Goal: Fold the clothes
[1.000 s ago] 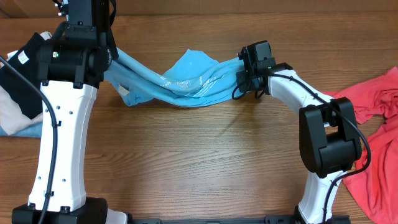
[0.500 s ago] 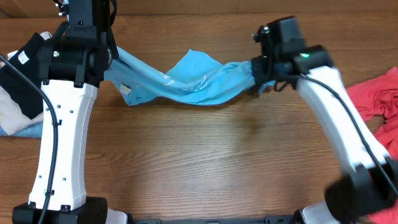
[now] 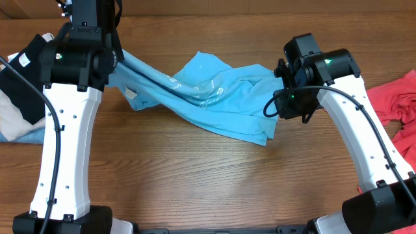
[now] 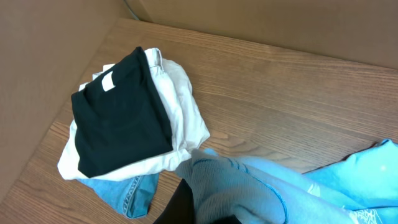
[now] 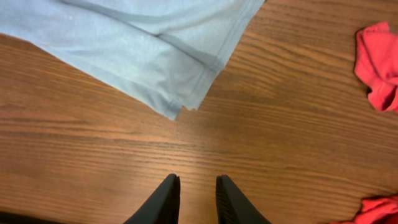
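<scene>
the blue shirt (image 3: 214, 97) lay stretched across the far middle of the table (image 3: 195, 188). its left end was raised and bunched in the left gripper (image 4: 208, 210), whose fingers were pressed shut on the cloth, and its right end lay slumped flat on the wood. the right gripper (image 5: 198, 194) hung over bare wood just short of the shirt's hem corner, fingers only a little apart and pinching nothing. the cloth looked thin, light and limp, so it would likely sag and wrinkle from any single hold and slide easily on the wood. the doubled hem corner nearest the right gripper seemed the best place to pinch. the red shirt (image 3: 396, 107) sat crumpled at the right edge, well apart. no bin or basket showed; only a stack (image 4: 124, 124) of folded clothes, black over white, lay at the left.
</scene>
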